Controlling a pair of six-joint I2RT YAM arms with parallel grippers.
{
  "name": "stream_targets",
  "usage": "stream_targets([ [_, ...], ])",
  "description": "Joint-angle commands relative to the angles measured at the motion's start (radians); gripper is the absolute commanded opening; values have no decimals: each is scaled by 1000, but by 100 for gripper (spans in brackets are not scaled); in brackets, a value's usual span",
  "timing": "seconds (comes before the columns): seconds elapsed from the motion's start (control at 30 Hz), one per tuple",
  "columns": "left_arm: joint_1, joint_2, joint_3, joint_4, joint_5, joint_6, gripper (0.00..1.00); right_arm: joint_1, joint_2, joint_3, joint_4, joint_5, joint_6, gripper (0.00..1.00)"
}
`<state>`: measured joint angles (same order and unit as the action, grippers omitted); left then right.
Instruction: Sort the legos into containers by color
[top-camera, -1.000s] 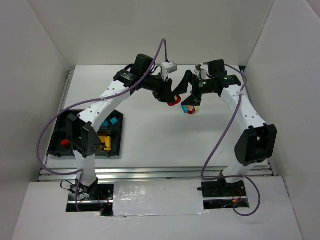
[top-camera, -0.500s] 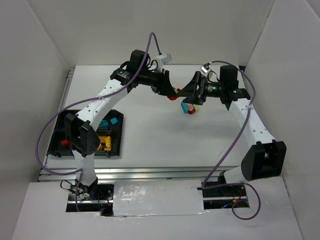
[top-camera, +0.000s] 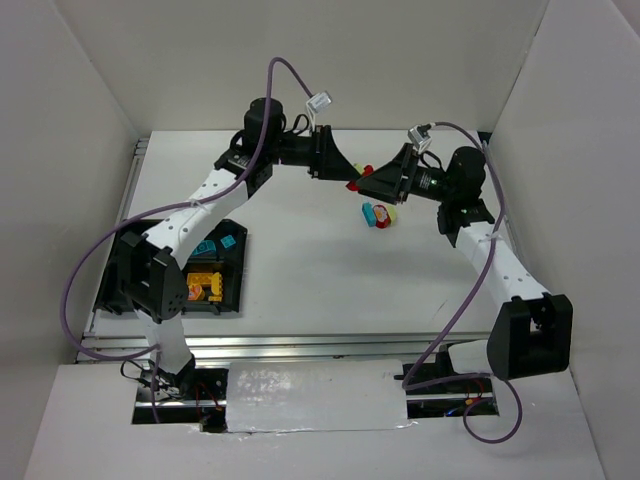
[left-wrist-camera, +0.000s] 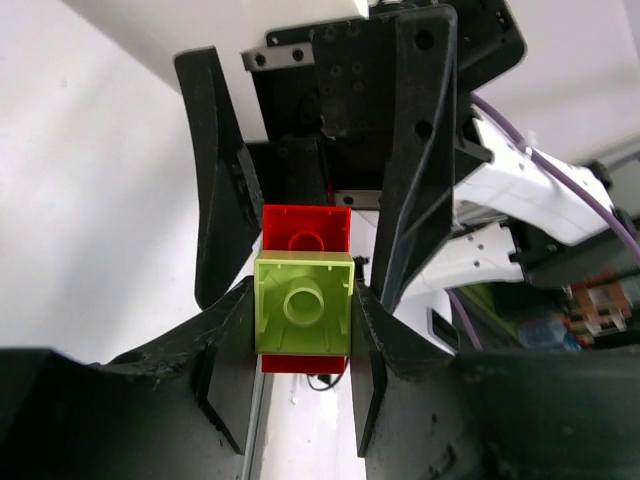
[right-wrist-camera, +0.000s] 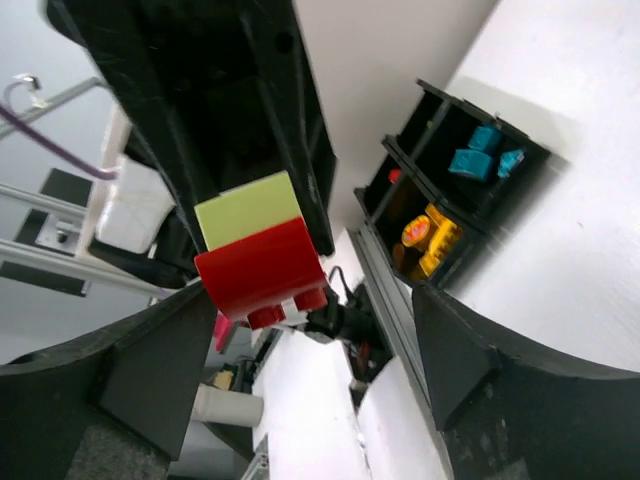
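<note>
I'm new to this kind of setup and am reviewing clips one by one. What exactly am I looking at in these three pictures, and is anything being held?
The left arm and right arm are robot arms bolted at the near edge of a table. The wide picture looks down from above and behind them. The two close-ups come from a camera on each wrist. The left claw is shut on a green-and-red brick pair, held in the air. The right claw faces it, open, with its fingers spread on either side of the pair and not gripping. A small cluster of bricks lies on the table near them. At the left sits a black tray whose compartments hold cyan, orange-yellow and red bricks.
</note>
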<state>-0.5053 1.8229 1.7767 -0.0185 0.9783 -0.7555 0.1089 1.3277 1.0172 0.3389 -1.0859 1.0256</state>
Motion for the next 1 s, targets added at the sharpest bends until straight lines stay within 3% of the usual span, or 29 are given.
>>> stream_targets([
  [0.0,10,-27,-28,257,128,-146,0,0,-38,-25,259,-12,117,84],
  [0.2,47,-22,-117,478,175,-306,0,-6,-21,-6,400,-31,185,73],
  [0.43,51,-11,-95,442,175,-284,0,-6,-4,0,451,-29,217,54],
  [0.97,40,15,-74,516,212,-341,0,-3,59,32,509,-20,246,52],
])
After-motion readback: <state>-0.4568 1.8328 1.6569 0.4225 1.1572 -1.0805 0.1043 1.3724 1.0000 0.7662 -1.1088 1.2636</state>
